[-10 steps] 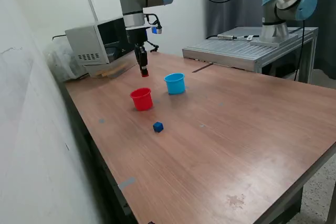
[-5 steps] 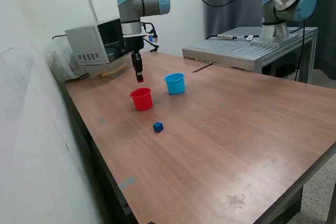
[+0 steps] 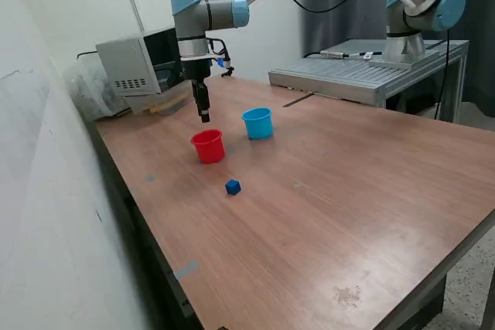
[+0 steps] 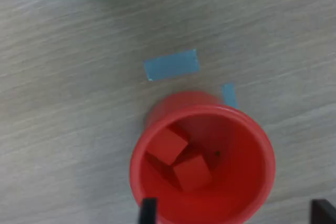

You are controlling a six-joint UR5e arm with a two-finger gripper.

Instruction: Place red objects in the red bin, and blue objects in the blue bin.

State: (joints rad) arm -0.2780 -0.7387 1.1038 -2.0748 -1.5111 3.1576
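Gripper (image 3: 204, 117) held above red cup (image 3: 208, 146), fingers spread, empty. Two red cubes (image 4: 181, 160) seen inside cup. Blue cube (image 3: 233, 186) lower centre-left.

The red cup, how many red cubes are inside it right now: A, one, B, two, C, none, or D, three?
B: the wrist view looks straight down into the red cup and shows two red cubes lying side by side on its bottom.
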